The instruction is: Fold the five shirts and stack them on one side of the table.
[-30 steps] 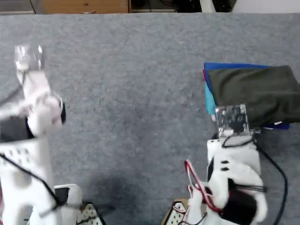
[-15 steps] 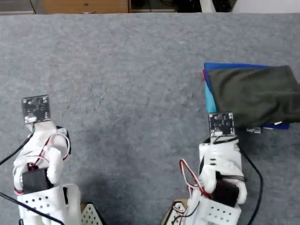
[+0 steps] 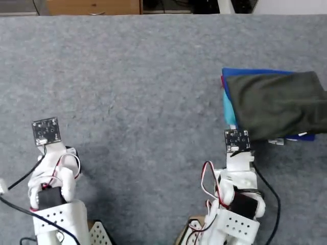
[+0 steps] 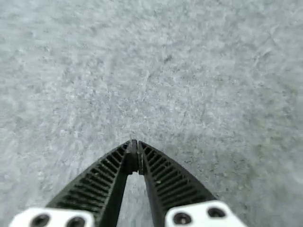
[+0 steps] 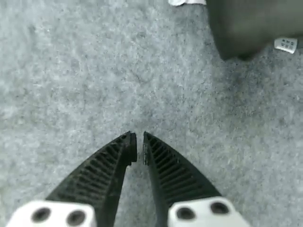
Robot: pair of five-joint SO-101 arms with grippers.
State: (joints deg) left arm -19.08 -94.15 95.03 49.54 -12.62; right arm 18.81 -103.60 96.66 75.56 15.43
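At the near edge of the table [image 3: 153, 76], both arms are sitting low over the grey felt. The left end effector [image 4: 133, 156] is hanging above bare felt with its tips pressed together, gripping nothing. The right end effector [image 5: 136, 144] is all but closed, leaving only a sliver between its tips, and is likewise carrying nothing.

Just beyond the right end effector, and off toward the table's right side, the stack of folded shirts [image 3: 276, 104] is lying with its long axis running across the table. A dark green shirt [image 5: 246, 23] is covering the top, with blue, cyan and red edges peeking out beneath, and a white tag [image 5: 286, 45] is poking out at the near edge. The layers cannot be counted reliably. The right arm [image 3: 235, 199] is sitting near the stack, while the left arm [image 3: 51, 178] is well apart from it, so any tidying would probably be falling to the right arm.
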